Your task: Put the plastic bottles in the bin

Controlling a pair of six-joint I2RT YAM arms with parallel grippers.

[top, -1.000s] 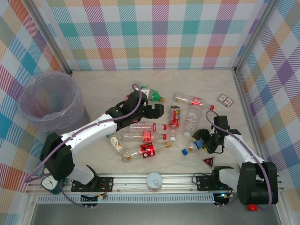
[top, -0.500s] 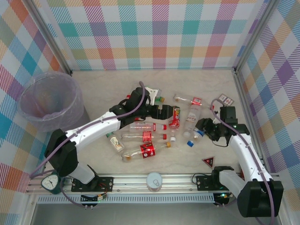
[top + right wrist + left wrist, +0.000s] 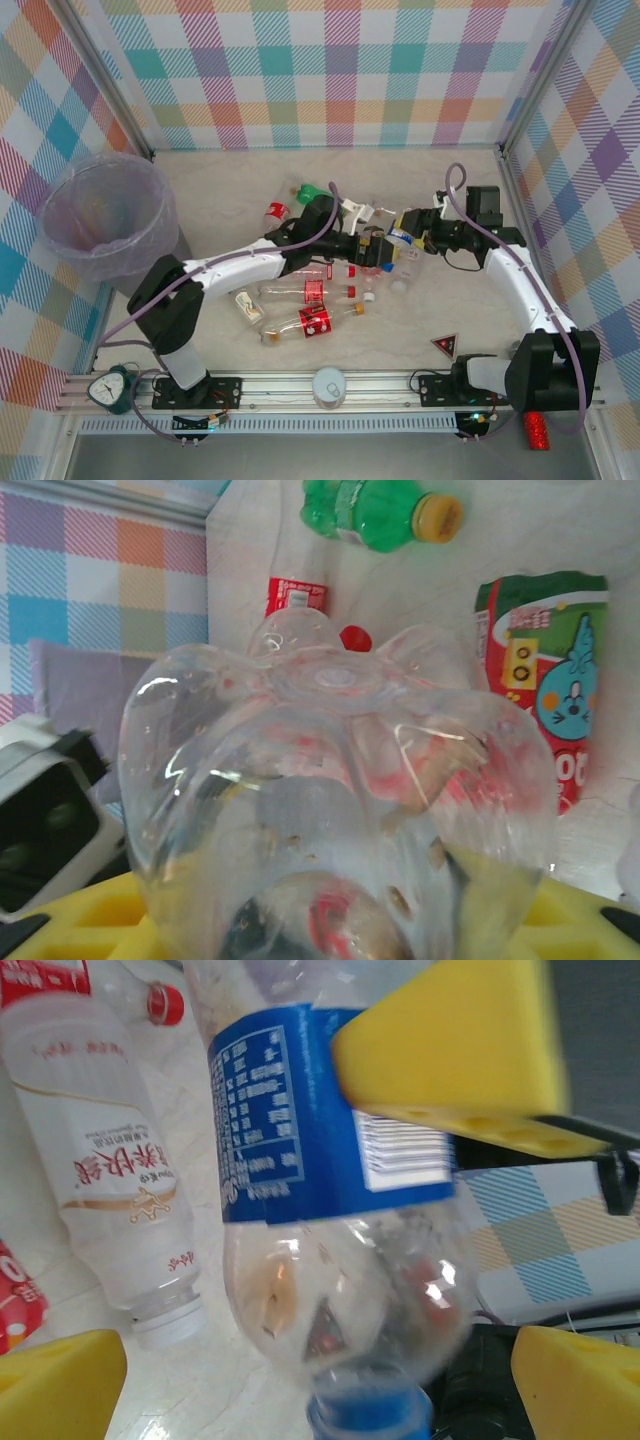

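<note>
The clear plastic bottle with blue label and cap [image 3: 300,1140] is judged light, thin-walled and slippery; the stiffer labelled middle is the better hold. It is pinched there by the right tool [image 3: 408,238], above the desk [image 3: 220,180], its long axis lying between the tools, cap toward the spread left tool [image 3: 368,248]. The round pale-purple bin [image 3: 58,235] is seen well apart, far left.

The pale table [image 3: 230,180] holds the bin [image 3: 150,240] by its left edge. Bottles [image 3: 312,291] lie in the middle. A red triangle [image 3: 445,346] sits near the front edge.
</note>
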